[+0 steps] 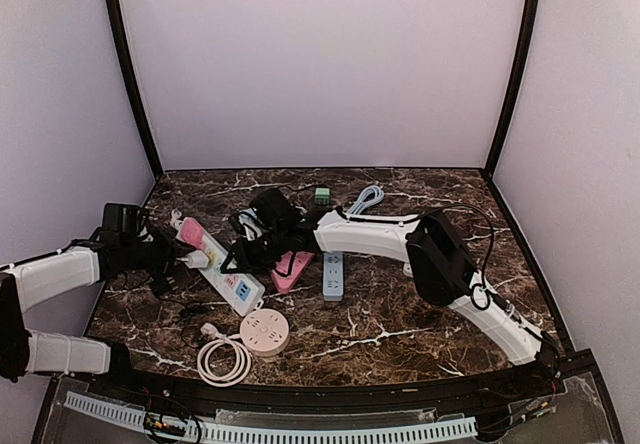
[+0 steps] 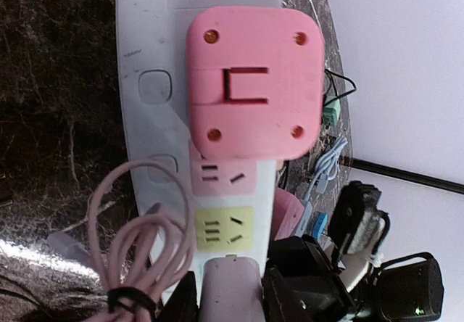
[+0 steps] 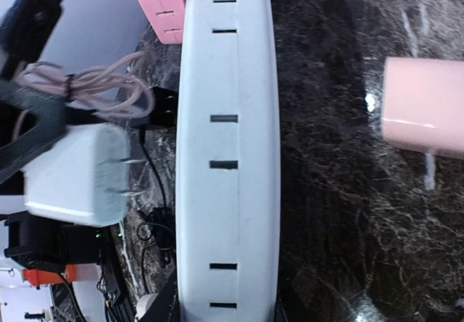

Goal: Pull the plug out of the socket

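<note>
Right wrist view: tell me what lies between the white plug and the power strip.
The right wrist view shows an open gap: the prongs of the white plug stop short of the power strip, with only a dark cable behind.

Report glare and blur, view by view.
Top external: even light, sharp, no strong glare on the dark marble table. Left wrist: white glare patch on marble lower left; pink square adapter sharp. Right wrist: white power strip crisp, white plug soft, pale pink block blurred.

White plug (image 3: 72, 173), prongs bare; just beside the white power strip (image 3: 228, 191).
</note>
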### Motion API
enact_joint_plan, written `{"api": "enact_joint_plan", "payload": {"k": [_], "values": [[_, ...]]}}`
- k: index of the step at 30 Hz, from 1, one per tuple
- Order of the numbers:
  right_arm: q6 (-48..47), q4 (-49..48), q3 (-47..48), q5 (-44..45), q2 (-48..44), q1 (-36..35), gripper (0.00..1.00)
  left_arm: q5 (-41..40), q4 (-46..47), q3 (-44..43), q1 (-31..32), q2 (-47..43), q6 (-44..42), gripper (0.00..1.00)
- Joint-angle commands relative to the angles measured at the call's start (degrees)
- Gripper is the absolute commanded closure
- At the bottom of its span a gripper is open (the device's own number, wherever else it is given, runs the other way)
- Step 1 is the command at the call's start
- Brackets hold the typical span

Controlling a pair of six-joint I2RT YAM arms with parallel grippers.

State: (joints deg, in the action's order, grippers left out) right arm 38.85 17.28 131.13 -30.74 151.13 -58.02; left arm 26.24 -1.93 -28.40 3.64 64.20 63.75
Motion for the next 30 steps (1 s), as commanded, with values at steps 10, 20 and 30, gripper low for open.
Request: {"api": "enact_joint_plan", "payload": {"k": [10, 20, 30], "values": [[1.33, -4.23, -1.37, 4.84, -5.38, 0.39, 1.0, -8.33, -21.6, -9.64, 0.21, -9.16, -10.88, 1.0], [0.0, -4.3, -2.32, 2.56, -5.11, 0.63, 1.0, -23.0, -31.33, -23.52, -6.08, 4.94, -18.13, 1.0], [-0.92, -4.48, -4.14, 0.8, -5.47, 0.63, 1.0, -16.73, -23.54, -27.08, -11.29, 19.93, -19.18, 0.94]]}}
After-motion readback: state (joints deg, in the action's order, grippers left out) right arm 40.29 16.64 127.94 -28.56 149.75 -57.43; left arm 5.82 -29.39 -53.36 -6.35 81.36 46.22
